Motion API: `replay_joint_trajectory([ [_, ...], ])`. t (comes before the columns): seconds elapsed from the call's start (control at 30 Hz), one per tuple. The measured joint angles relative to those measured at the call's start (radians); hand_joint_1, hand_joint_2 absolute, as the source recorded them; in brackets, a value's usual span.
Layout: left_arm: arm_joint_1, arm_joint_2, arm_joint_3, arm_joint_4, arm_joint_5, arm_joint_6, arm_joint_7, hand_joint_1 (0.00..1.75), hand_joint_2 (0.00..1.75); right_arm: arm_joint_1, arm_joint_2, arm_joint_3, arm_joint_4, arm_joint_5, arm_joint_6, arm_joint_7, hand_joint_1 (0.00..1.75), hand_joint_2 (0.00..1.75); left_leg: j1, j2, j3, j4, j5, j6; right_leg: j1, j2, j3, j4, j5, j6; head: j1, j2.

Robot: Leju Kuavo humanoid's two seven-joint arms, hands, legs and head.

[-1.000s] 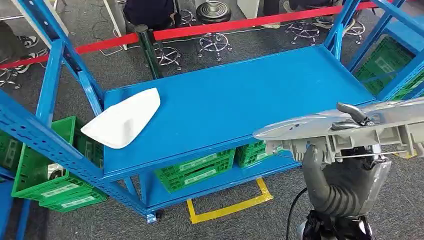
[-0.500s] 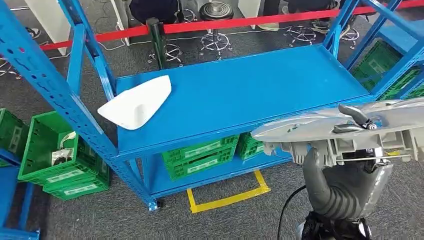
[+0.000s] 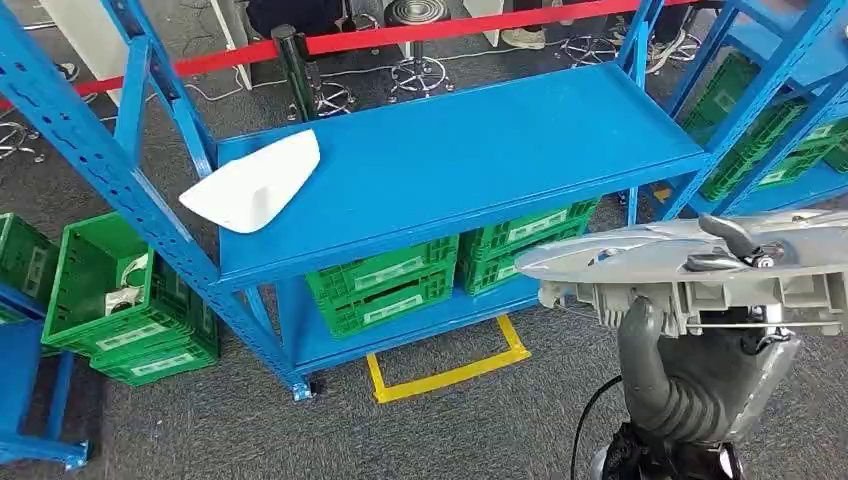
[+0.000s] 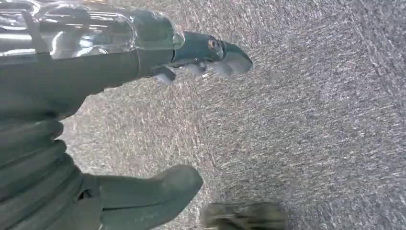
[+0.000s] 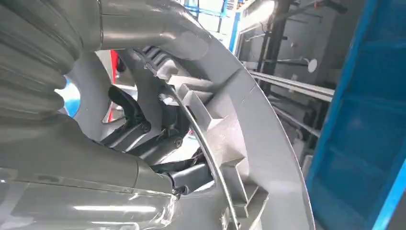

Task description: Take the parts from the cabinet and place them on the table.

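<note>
Right hand (image 3: 700, 370) keeps its clamp on the grey part (image 3: 690, 262); left hand (image 4: 143, 120) hangs with fingers apart. View turned, blue table (image 3: 480, 160) now farther, white part (image 3: 255, 185) at its left end.

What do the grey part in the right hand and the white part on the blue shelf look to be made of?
Grey part: likely moulded plastic with a silvery satin face; ribs and clips show underneath, plus a thin wire.
White part: probably matte plastic, a smooth, evenly white shell.
Blue shelf: seemingly painted metal, with perforated uprights.

Two parts: white part (image 3: 252, 184), grey part (image 3: 690, 268).
</note>
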Motion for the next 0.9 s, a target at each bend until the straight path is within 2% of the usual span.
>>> replay_joint_trajectory([
  [0.03, 0.000, -0.005, 0.000, 0.001, 0.000, 0.002, -0.015, 0.00, 1.75, 0.000, 0.000, 0.000, 0.000, -0.005, 0.000, -0.002, 1.75, 1.75, 0.000, 0.000, 0.020, -0.004, 0.039, 0.000, 0.000, 0.000, -0.021, 0.008, 0.009, 0.002, -0.003, 0.000],
  [0.07, 0.000, -0.006, 0.001, 0.001, 0.000, 0.003, -0.025, 0.00, 1.75, 0.000, 0.000, 0.000, 0.000, -0.005, 0.000, -0.003, 1.75, 1.75, 0.001, -0.001, 0.055, -0.038, 0.083, 0.002, -0.001, 0.000, -0.039, 0.016, 0.016, 0.005, -0.005, 0.000],
  [0.1, -0.001, -0.007, 0.001, 0.001, 0.000, 0.004, -0.030, 0.00, 1.75, -0.001, 0.000, 0.001, 0.000, 0.000, 0.000, -0.002, 1.75, 1.75, 0.001, -0.001, 0.106, -0.101, 0.116, 0.005, -0.001, 0.000, -0.056, 0.025, 0.022, 0.008, -0.006, 0.000],
  [0.13, -0.002, -0.011, 0.001, 0.002, -0.001, 0.005, -0.034, 0.00, 1.75, -0.003, 0.000, 0.001, 0.000, 0.013, 0.000, 0.002, 1.75, 1.75, 0.000, -0.003, 0.167, -0.183, 0.123, 0.011, -0.001, 0.000, -0.068, 0.033, 0.028, 0.011, -0.008, 0.000],
  [0.17, -0.005, -0.013, 0.001, 0.002, -0.001, 0.004, -0.034, 0.00, 1.75, -0.007, 0.000, 0.001, 0.000, 0.031, 0.000, 0.016, 1.75, 1.75, -0.004, -0.006, 0.228, -0.274, 0.087, 0.019, 0.002, 0.000, -0.076, 0.040, 0.032, 0.017, -0.009, 0.000],
  [0.2, -0.007, -0.017, 0.001, 0.003, -0.001, 0.003, -0.030, 0.00, 1.75, -0.014, 0.000, 0.002, -0.001, 0.056, 0.000, 0.033, 1.75, 1.75, -0.004, -0.006, 0.253, -0.325, 0.071, 0.025, 0.002, -0.003, -0.078, 0.043, 0.040, 0.023, -0.006, 0.000],
  [0.27, -0.007, -0.027, 0.001, 0.004, -0.002, 0.003, -0.007, 0.00, 1.75, -0.025, 0.000, 0.004, -0.001, 0.102, 0.000, 0.066, 1.75, 1.75, -0.011, -0.012, 0.242, -0.325, 0.075, 0.030, -0.003, -0.004, -0.085, 0.038, 0.061, 0.035, -0.010, 0.000],
  [0.3, -0.004, -0.032, 0.001, 0.004, -0.002, 0.003, 0.004, 0.00, 1.75, -0.026, 0.000, 0.005, -0.002, 0.111, 0.001, 0.079, 1.75, 1.75, -0.008, -0.010, 0.234, -0.332, 0.088, 0.041, 0.000, -0.003, -0.089, 0.037, 0.070, 0.041, -0.010, 0.000],
  [0.33, -0.004, -0.039, 0.001, 0.005, -0.002, 0.003, 0.008, 0.00, 1.75, -0.026, -0.001, 0.006, -0.002, 0.115, 0.001, 0.085, 1.75, 1.75, -0.002, -0.005, 0.225, -0.335, 0.100, 0.053, -0.004, 0.000, -0.096, 0.045, 0.047, 0.046, -0.013, 0.000],
  [0.37, -0.004, -0.039, 0.001, 0.005, -0.002, 0.003, 0.013, 0.00, 1.75, -0.027, -0.001, 0.007, -0.002, 0.116, 0.001, 0.091, 1.75, 1.75, -0.002, -0.004, 0.211, -0.334, 0.111, 0.062, -0.004, 0.002, -0.113, 0.076, -0.008, 0.053, -0.008, 0.000],
  [0.4, -0.004, -0.043, 0.002, 0.005, -0.002, 0.003, 0.013, 0.00, 1.75, -0.028, 0.000, 0.008, -0.002, 0.116, 0.000, 0.093, 1.75, 1.75, -0.003, -0.004, 0.199, -0.334, 0.123, 0.068, -0.006, 0.002, -0.132, 0.147, -0.079, 0.056, -0.005, 0.000],
  [0.43, -0.004, -0.046, 0.001, 0.005, -0.002, 0.003, 0.013, 0.00, 1.75, -0.030, -0.001, 0.009, -0.002, 0.116, 0.000, 0.095, 1.75, 1.75, -0.004, -0.004, 0.185, -0.333, 0.134, 0.069, -0.007, 0.003, -0.148, 0.223, -0.133, 0.059, -0.005, 0.000],
  [0.47, -0.004, -0.048, 0.002, 0.005, -0.002, 0.004, 0.013, 0.00, 1.75, -0.031, -0.001, 0.009, -0.002, 0.116, 0.000, 0.096, 1.75, 1.75, -0.005, -0.004, 0.168, -0.330, 0.146, 0.069, -0.007, 0.004, -0.159, 0.297, -0.166, 0.062, -0.004, 0.000],
  [0.5, -0.003, -0.049, 0.002, 0.005, -0.002, 0.004, 0.014, 0.00, 1.75, -0.032, -0.001, 0.010, -0.001, 0.117, 0.000, 0.096, 1.75, 1.75, -0.006, -0.003, 0.152, -0.327, 0.157, 0.067, -0.007, 0.004, -0.159, 0.342, -0.165, 0.064, -0.005, 0.000],
  [0.53, -0.003, -0.050, 0.002, 0.005, -0.002, 0.004, 0.013, 0.00, 1.75, -0.033, -0.001, 0.010, -0.001, 0.117, 0.000, 0.096, 1.75, 1.75, -0.006, -0.001, 0.132, -0.322, 0.167, 0.065, -0.008, 0.004, -0.145, 0.349, -0.135, 0.065, -0.005, 0.000],
  [0.57, -0.003, -0.052, 0.002, 0.005, -0.002, 0.004, 0.014, 0.00, 1.75, -0.033, -0.001, 0.011, -0.001, 0.117, 0.000, 0.097, 1.75, 1.75, -0.005, 0.000, 0.115, -0.316, 0.175, 0.063, -0.009, 0.004, -0.114, 0.320, -0.094, 0.066, -0.005, 0.000],
  [0.6, -0.003, -0.054, 0.002, 0.005, -0.002, 0.004, 0.014, 0.00, 1.75, -0.034, -0.001, 0.011, -0.001, 0.117, 0.000, 0.098, 1.75, 1.75, -0.004, 0.000, 0.098, -0.309, 0.183, 0.058, -0.012, 0.004, -0.059, 0.248, -0.053, 0.065, -0.005, 0.000],
  [0.63, -0.003, -0.055, 0.002, 0.005, -0.002, 0.004, 0.013, 0.00, 1.75, -0.036, -0.001, 0.012, -0.001, 0.117, 0.000, 0.099, 1.75, 1.75, -0.003, 0.001, 0.087, -0.301, 0.188, 0.053, -0.016, 0.004, 0.006, 0.156, -0.038, 0.067, -0.005, 0.000],
  [0.67, -0.003, -0.055, 0.002, 0.005, -0.002, 0.004, 0.014, 0.00, 1.75, -0.038, -0.001, 0.013, -0.002, 0.117, 0.000, 0.099, 1.75, 1.75, -0.008, 0.001, 0.076, -0.293, 0.191, 0.047, -0.017, 0.007, 0.065, 0.072, -0.056, 0.069, -0.003, 0.000],
  [0.7, -0.004, -0.056, 0.002, 0.005, -0.002, 0.004, 0.014, 0.00, 1.75, -0.040, -0.001, 0.013, -0.002, 0.118, 0.000, 0.099, 1.75, 1.75, -0.010, 0.004, 0.068, -0.284, 0.196, 0.042, -0.013, 0.014, 0.091, 0.016, -0.072, 0.057, -0.002, 0.000],
  [0.8, -0.001, -0.055, 0.002, 0.005, -0.002, 0.003, 0.015, 0.00, 1.75, -0.041, -0.001, 0.013, -0.005, 0.125, 0.001, 0.108, 1.75, 1.75, -0.013, 0.011, 0.048, -0.285, 0.225, 0.022, -0.011, 0.014, 0.070, 0.012, -0.071, 0.047, -0.003, 0.000],
  [0.83, -0.001, -0.053, 0.001, 0.005, -0.002, 0.003, 0.013, 0.00, 1.75, -0.041, -0.001, 0.014, -0.005, 0.129, 0.001, 0.116, 1.75, 1.75, -0.008, 0.011, 0.040, -0.276, 0.210, 0.016, -0.018, 0.008, 0.058, 0.011, -0.060, 0.031, -0.004, 0.000],
  [0.87, 0.000, -0.054, 0.001, 0.005, -0.002, 0.003, 0.009, 0.00, 1.75, -0.042, -0.002, 0.013, -0.008, 0.132, 0.001, 0.127, 1.75, 1.75, -0.008, 0.008, 0.026, -0.249, 0.162, 0.010, -0.016, 0.007, 0.045, 0.012, -0.051, 0.021, -0.006, 0.000],
  [0.9, 0.001, -0.054, 0.002, 0.005, -0.001, 0.006, -0.002, 0.00, 1.75, -0.043, -0.003, 0.011, -0.012, 0.135, 0.000, 0.137, 1.75, 1.75, -0.005, 0.006, 0.008, -0.192, 0.100, 0.008, -0.014, 0.006, 0.034, 0.012, -0.042, 0.011, -0.015, 0.000],
])
